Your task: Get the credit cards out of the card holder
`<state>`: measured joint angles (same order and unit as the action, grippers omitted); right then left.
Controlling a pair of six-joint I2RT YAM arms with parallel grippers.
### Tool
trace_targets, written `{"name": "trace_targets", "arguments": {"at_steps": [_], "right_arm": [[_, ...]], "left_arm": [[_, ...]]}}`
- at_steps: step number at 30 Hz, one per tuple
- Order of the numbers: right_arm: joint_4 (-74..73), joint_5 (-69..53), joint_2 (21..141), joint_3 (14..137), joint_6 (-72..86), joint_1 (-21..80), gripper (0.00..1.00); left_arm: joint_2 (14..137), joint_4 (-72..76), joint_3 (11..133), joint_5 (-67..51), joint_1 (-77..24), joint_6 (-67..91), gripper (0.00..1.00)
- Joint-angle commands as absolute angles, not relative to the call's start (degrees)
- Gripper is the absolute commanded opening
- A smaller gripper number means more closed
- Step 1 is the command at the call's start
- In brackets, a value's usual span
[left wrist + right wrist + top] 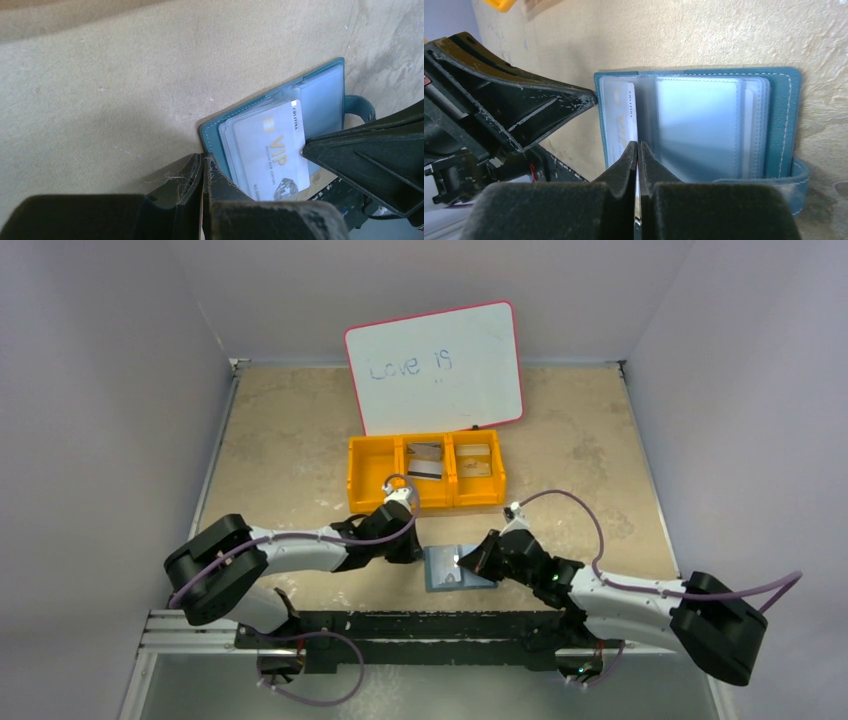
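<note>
The teal card holder [458, 568] lies open on the table near the front edge, its clear sleeves up. A white card with gold "VIP" lettering [270, 150] sits in a left-hand sleeve and also shows in the right wrist view [619, 122]. My left gripper [206, 159] is shut, with its tips against the card holder's left edge [212, 135]. My right gripper [638, 146] is shut, with its tips pinching the VIP card's inner edge. Loose cards lie in the orange bin's middle [427, 462] and right [478, 462] compartments.
The orange three-compartment bin [365, 475] stands behind the card holder. A pink-rimmed whiteboard [435, 365] leans up behind the bin. The card holder's closure tab [796, 172] sticks out on its right side. The table's dark front rail [420, 625] is just in front.
</note>
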<state>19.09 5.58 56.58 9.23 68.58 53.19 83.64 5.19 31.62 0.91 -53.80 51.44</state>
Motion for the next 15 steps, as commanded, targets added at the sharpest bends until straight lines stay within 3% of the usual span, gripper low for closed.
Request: {"name": "trace_targets", "arguments": {"at_steps": [1, 15], "right_arm": [[17.0, 8.49, 54.96, 9.91, 68.58, 52.97, 0.0], [6.48, 12.45, 50.98, 13.37, 66.09, 52.91, 0.0]], "left_arm": [[81.4, 0.89, 31.91, 5.59, -53.97, 50.4, 0.0], [79.34, -1.08, 32.08, 7.84, -53.8, 49.58, 0.0]]}}
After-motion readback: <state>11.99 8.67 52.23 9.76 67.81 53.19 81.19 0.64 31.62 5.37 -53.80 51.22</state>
